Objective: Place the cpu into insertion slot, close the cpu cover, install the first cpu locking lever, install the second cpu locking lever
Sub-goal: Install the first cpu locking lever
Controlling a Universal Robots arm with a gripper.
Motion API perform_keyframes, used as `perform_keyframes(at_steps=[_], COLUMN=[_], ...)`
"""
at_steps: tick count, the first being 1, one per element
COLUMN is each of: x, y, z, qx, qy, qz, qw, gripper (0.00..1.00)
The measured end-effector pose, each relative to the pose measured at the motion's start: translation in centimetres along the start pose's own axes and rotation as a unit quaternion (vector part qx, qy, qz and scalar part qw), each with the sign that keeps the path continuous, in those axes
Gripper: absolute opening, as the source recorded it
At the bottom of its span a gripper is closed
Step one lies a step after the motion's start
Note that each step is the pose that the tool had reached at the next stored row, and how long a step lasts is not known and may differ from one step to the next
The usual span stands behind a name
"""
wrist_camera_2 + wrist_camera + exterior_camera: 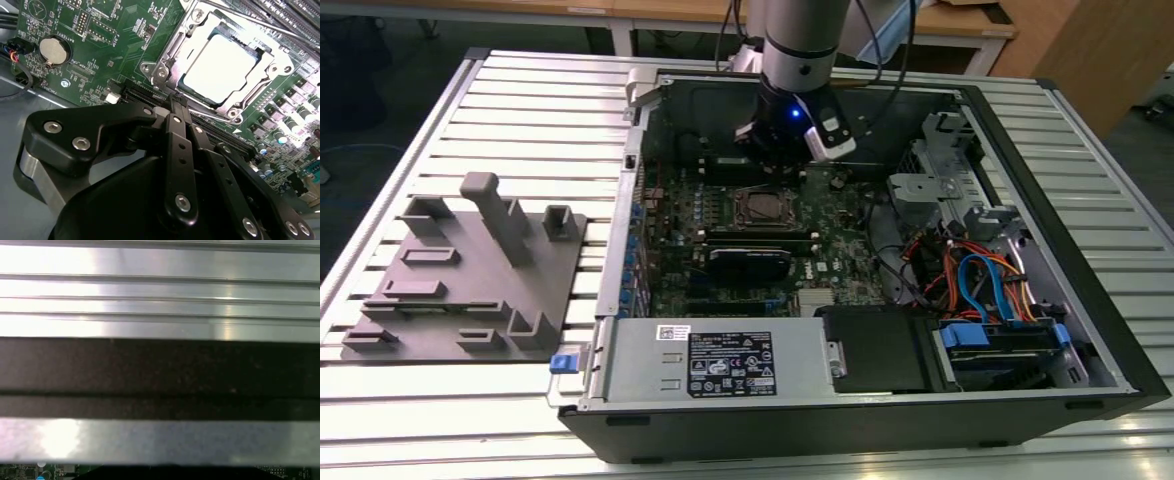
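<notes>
The cpu (220, 67) seated, cover (161, 67) down
Gripper (179, 104) hangs just beside the cover, jaws pressed together, empty; cover lies flat around the cpu.

Robotics lab: slatted aluminium bench (454, 415), opened computer (720, 365).

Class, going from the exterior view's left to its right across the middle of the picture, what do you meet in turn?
grey fixture plate → cpu → blue cables
</notes>
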State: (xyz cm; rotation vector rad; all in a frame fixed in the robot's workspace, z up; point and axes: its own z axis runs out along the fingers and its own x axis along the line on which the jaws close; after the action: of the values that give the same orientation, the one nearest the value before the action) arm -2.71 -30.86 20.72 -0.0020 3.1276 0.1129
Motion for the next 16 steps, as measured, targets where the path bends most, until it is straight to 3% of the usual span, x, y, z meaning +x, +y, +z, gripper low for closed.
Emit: perform_keyframes(at_steps=[8, 16], x=[0.00, -0.04], y=[-0.02, -0.04], z=[0.19, 0.45], qx=[0.0101, 0.0163], qy=[0.0001, 0.0001], qz=[0.000, 0.000], qw=[0.99995, 0.99987], gripper=[0.11, 0.11])
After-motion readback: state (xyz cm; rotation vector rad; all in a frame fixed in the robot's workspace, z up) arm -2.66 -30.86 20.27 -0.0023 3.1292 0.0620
